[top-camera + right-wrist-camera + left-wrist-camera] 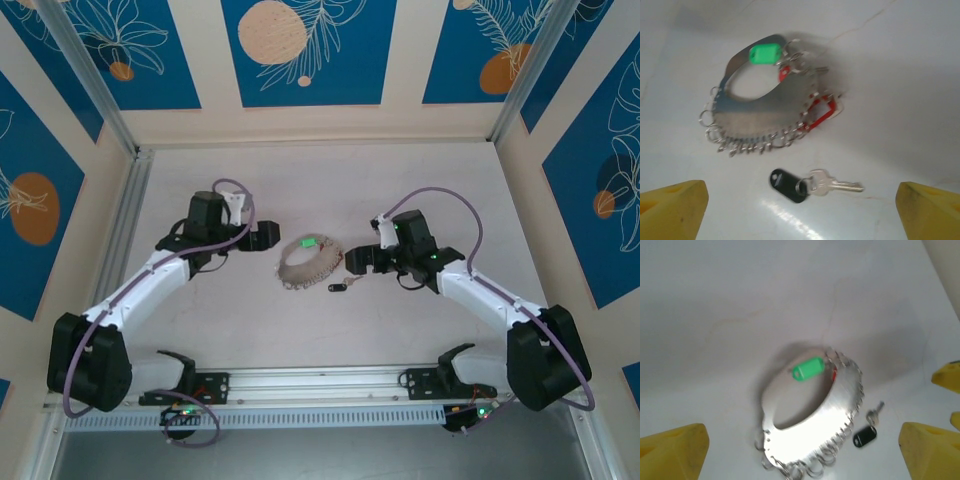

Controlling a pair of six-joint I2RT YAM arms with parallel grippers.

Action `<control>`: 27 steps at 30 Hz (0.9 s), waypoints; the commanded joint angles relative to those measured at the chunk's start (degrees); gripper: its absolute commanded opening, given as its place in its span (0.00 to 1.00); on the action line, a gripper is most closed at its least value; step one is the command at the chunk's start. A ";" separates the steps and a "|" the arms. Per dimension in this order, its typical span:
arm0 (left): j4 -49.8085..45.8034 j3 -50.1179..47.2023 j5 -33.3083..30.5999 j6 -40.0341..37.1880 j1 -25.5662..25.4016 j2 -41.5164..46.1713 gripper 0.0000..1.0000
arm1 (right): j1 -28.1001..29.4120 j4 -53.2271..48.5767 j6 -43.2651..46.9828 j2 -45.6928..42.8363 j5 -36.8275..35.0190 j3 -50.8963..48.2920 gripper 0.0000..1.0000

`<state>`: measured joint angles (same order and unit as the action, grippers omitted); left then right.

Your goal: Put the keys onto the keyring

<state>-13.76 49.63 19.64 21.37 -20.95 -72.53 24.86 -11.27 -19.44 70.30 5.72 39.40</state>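
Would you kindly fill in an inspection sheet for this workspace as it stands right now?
Surface: pale table, bare apart from the job's things.
Job's things: keyring lies flat mid-table, fringed with small rings, with a green tag and red tags. One silver key with a black tag lies beside it, not touching.
Clutter: nothing seen.
Grippers: left pincer and right pincer flank the ring, both open and holding nothing.
Cables: purple cables loop along each arm, away from the ring.
Surroundings: blue leaf-patterned wall panels; metal rail at the near edge.
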 commanded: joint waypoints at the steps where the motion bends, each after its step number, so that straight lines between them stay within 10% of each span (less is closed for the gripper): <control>1: -8.65 3.28 -2.28 -1.78 -4.63 -1.04 0.89 | 0.91 1.00 -3.05 0.43 4.12 -1.64 0.91; 9: -5.30 1.11 -2.98 1.12 -6.29 -4.28 0.74 | 4.66 4.46 -1.75 10.54 3.17 1.38 0.64; 17: -5.89 1.83 -6.06 0.28 -6.74 -8.71 0.70 | 4.81 7.61 -0.64 18.79 2.54 6.37 0.58; 22: -3.64 7.55 -5.89 -3.28 -6.48 -15.28 0.90 | 4.78 8.29 0.69 23.83 3.72 10.18 0.56; 27: -8.13 15.68 -7.32 -8.50 -6.31 -24.67 0.89 | 4.60 8.16 0.73 27.66 4.63 12.94 0.50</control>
<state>-19.05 61.65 14.11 17.32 -27.51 -94.32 29.45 -3.46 -19.57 96.57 8.38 50.65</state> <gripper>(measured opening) 0.897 0.514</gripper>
